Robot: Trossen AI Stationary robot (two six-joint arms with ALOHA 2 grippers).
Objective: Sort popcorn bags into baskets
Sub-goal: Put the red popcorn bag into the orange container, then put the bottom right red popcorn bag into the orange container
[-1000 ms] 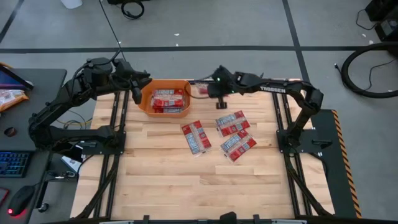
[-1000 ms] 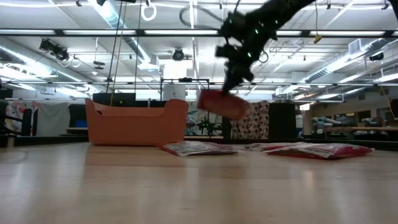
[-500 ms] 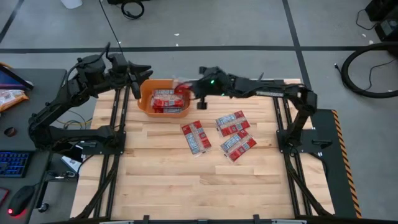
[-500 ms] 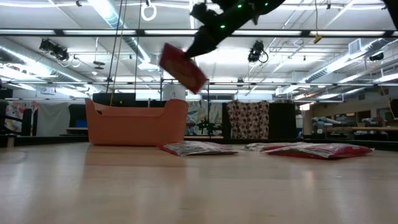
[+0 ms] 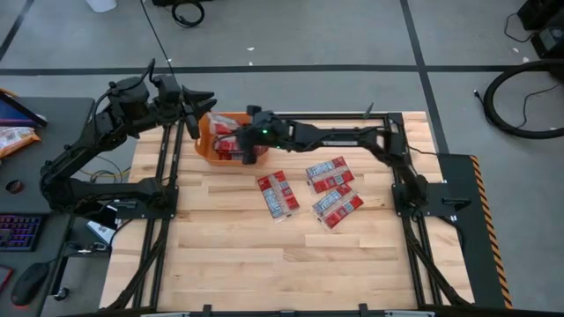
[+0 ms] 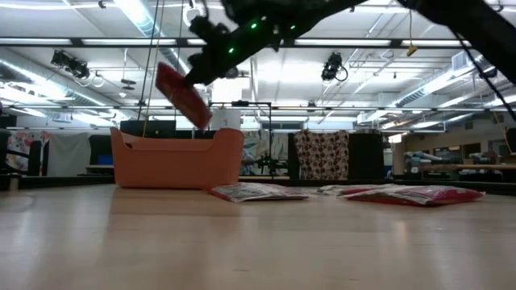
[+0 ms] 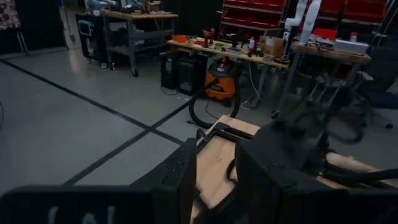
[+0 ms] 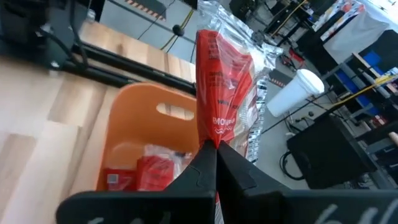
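The orange basket (image 5: 208,148) stands at the table's far left with several red popcorn bags (image 8: 149,172) lying inside. My right gripper (image 8: 212,163) reaches over it from the right, shut on one popcorn bag (image 6: 182,96) held above the basket (image 6: 177,159). Three bags (image 5: 278,194) (image 5: 329,173) (image 5: 337,207) lie flat on the wood to the basket's right. My left gripper (image 5: 203,102) hovers raised by the basket's far left corner, open, with nothing between its fingers (image 7: 181,180). My right gripper pinches the popcorn bag by one edge (image 8: 213,138) between its two shut fingers. They come from the table's right, slanting a little downward. The bag juts out beyond the fingertips, lifted clear above the basket and tilted, as the low view shows.
A desk at the left holds a keyboard (image 5: 19,231), a mouse (image 5: 28,282) and an orange snack bag (image 5: 13,136). Black frame rails (image 5: 163,202) run along both sides of the table. The near half of the wooden top (image 5: 282,264) is bare.
My right gripper has swung toward the table's left with the popcorn bag, from beside the basket's right end to over the basket, and has tipped closer to level. My left gripper has tipped upward, away from the basket's rim.
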